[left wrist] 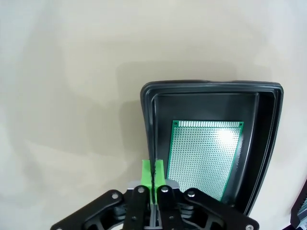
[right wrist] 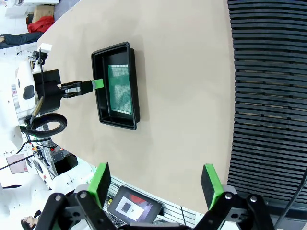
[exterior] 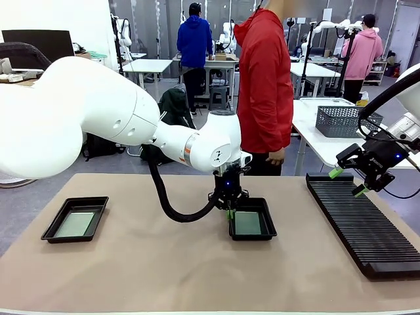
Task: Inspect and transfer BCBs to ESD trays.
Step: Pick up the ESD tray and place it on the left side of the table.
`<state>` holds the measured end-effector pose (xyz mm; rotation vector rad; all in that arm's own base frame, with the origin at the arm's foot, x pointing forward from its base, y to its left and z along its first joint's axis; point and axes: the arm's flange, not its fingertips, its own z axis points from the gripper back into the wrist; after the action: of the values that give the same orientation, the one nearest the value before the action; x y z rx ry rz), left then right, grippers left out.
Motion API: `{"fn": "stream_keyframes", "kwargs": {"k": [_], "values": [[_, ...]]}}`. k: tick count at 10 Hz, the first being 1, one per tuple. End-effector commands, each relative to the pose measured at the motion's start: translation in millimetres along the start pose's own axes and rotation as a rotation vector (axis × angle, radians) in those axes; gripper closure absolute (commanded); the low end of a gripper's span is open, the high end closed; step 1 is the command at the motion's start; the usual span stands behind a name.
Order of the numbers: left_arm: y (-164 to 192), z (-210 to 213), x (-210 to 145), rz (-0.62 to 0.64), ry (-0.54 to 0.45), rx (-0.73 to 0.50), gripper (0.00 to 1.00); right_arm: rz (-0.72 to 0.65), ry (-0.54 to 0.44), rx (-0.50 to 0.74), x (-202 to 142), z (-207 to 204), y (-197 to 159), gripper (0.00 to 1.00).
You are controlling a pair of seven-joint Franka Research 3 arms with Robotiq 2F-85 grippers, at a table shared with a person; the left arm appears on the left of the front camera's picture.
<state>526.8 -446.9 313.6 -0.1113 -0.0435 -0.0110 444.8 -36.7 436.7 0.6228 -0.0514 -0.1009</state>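
BCBs lie 1 to a tray: 1 board (exterior: pixel 249 223) rests flat inside the middle ESD tray (exterior: pixel 252 234), and another (exterior: pixel 74 224) lies in the second ESD tray (exterior: pixel 54 233) near the surface's left end. The left gripper (exterior: pixel 230 212) stands at the middle tray's left rim with its fingers closed on it. In the left wrist view the green pads (left wrist: pixel 147 173) pinch that tray's wall (left wrist: pixel 148 125) from both sides, with the board (left wrist: pixel 204 155) beyond the wall, inside and apart from them.

The relation that matters: this board lies to the inner side of the rim held by the fingers, its long axis running away from the wrist camera — parallel to the tray's longer walls. The left arm is clearly the nearer; the right gripper (exterior: pixel 348 182) hangs well apart, above the far end of the long ribbed rack (exterior: pixel 364 223), its fingers spread wide with nothing between them.

My judgement is that any move on this board would need the fingers to part and cross the raised rim, which is the 1 obstacle. A person in a red top (exterior: pixel 265 79) stands at the far side, a hand (exterior: pixel 276 156) hanging clear of the surface (exterior: pixel 164 269). A grey mesh basket (exterior: pixel 342 121) sits on the table behind.
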Motion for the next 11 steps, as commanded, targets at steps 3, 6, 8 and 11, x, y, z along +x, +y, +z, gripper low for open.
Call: {"fn": "stream_keyframes", "kwargs": {"k": [3, 6, 8, 11], "values": [[-0.5, -0.5, -1.1, -0.005, 0.001, 0.006, 1.00, -0.022, -0.016, -0.014, -2.5, -0.8, 0.9, 0.00], [7.5, 3.4, -0.4, -0.016, 0.010, -0.038, 0.97, -0.022, -0.016, -0.014, -2.5, -0.8, 0.9, 0.00], [29.7, 7.1, -0.2, -0.030, 0.007, -0.116, 0.97, -0.022, -0.016, -0.014, -2.5, -0.8, 0.9, 0.00], [59.8, 6.0, 1.5, -0.043, 0.016, -0.224, 0.97, -0.022, -0.016, -0.014, -2.5, -0.8, 0.9, 0.00]]}}
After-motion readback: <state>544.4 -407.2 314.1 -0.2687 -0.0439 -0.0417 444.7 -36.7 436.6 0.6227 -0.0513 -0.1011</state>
